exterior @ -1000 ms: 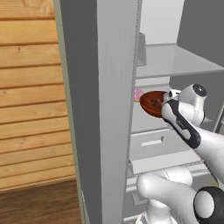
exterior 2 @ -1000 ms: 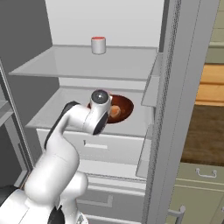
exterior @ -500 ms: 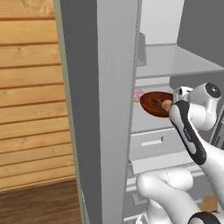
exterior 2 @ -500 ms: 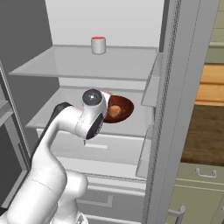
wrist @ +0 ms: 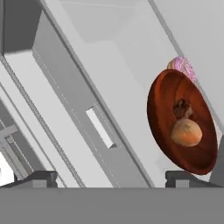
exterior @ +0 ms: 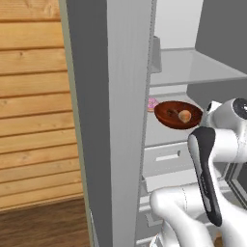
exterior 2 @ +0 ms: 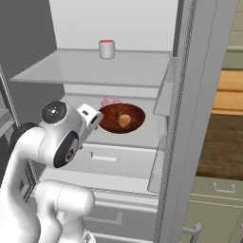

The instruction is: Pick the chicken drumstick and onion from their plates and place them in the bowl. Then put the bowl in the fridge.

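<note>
Currently the reddish-brown wooden bowl (exterior 2: 122, 118) sits on the grey fridge's (exterior 2: 175, 142) middle shelf, holding the round orange-brown onion (wrist: 186, 132) and the golden-brown chicken drumstick (wrist: 181, 108). End effector (wrist: 111, 177) fingers spread apart, clear of the bowl. Pink frosted donut (wrist: 183, 68) lies just behind the bowl's rim.

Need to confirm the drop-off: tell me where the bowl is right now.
The bowl sits on the fridge shelf above the white drawer, holding the onion, with a pink item just behind it.

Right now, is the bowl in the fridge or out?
In. The bowl sits on a fridge shelf, with the onion inside.
</note>
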Controlling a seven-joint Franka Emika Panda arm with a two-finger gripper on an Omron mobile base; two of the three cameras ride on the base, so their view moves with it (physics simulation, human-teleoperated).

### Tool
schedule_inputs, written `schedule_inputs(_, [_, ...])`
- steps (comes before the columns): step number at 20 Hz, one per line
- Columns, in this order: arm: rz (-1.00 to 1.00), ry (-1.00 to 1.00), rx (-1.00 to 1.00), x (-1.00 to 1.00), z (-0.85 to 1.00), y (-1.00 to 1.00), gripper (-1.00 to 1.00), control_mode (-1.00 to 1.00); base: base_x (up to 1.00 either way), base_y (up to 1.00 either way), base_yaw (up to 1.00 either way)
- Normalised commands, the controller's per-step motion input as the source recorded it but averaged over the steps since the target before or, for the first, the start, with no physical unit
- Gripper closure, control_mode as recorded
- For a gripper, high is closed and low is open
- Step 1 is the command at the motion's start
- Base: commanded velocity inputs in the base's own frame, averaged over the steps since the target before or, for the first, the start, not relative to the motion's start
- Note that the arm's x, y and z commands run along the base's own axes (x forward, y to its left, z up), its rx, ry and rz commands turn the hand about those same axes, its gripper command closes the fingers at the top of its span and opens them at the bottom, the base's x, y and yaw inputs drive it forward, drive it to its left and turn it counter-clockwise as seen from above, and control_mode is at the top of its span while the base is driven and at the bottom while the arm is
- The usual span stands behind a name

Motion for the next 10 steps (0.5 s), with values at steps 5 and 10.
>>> schedule_inputs(5, [-0.22, 0.0, 0.16, -0.5, 0.91, 0.01, -1.0, -1.0, 0.0, 0.0, 0.0])
schedule_inputs(10, [-0.19, 0.0, 0.14, -0.71, 0.83, 0.01, -1.0, -1.0, 0.0, 0.0, 0.0])
